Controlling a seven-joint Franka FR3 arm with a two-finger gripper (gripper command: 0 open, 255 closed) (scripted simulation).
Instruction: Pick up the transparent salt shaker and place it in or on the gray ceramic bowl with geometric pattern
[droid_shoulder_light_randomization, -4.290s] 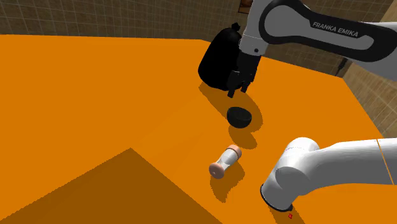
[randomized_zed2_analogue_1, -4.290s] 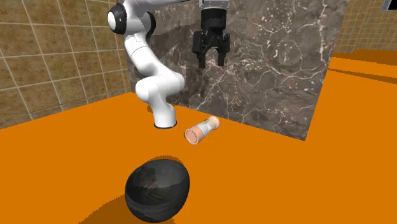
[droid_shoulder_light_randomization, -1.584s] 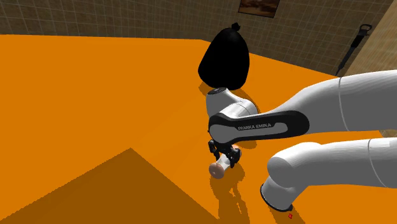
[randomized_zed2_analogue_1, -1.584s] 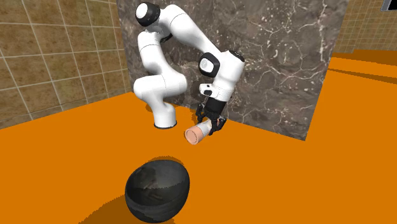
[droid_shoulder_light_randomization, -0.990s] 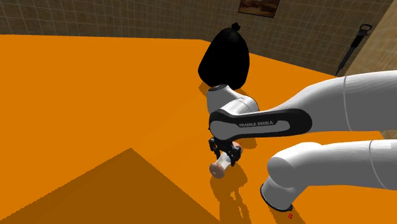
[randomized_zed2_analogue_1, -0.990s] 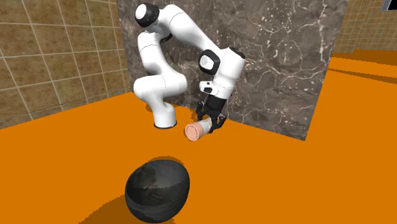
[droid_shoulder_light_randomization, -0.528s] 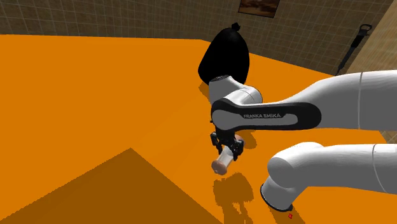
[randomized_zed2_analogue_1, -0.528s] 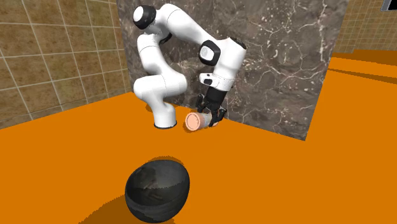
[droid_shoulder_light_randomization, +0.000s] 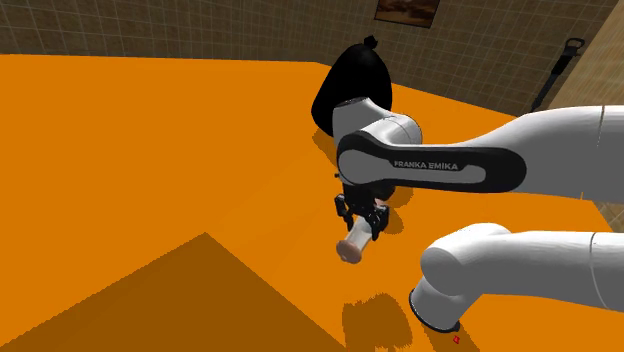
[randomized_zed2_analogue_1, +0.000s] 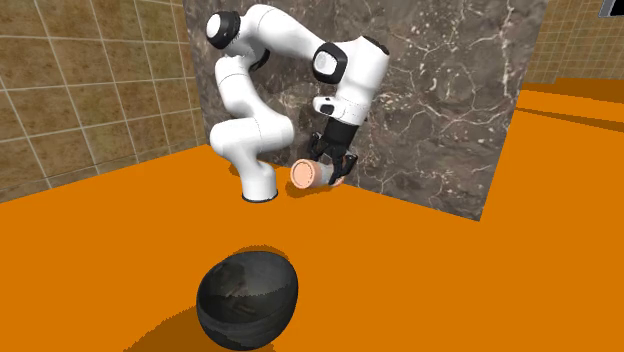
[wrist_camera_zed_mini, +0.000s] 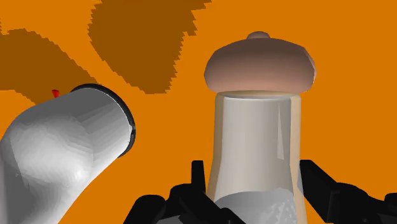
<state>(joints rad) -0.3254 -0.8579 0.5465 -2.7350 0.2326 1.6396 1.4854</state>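
Salt shaker (wrist_camera_zed_mini: 256, 153) is showing a clear pale body and a pinkish-tan cap. Claw (droid_shoulder_light_randomization: 360, 224) is showing black. Bowl (randomized_zed2_analogue_1: 248, 300) is looking glossy dark grey, faintly mottled. Desk (droid_shoulder_light_randomization: 150, 140) is showing flat orange. Marble block (randomized_zed2_analogue_1: 440, 100) is showing dark grey with white veins. Wall tiles (randomized_zed2_analogue_1: 80, 90) are showing tan.

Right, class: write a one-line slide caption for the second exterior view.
Black fingers clasp the salt shaker above the orange surface, dark bowl in front.

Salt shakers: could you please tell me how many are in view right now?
1. The salt shaker is clasped in the gripper, held above the orange surface. Another could be hidden behind the arm.
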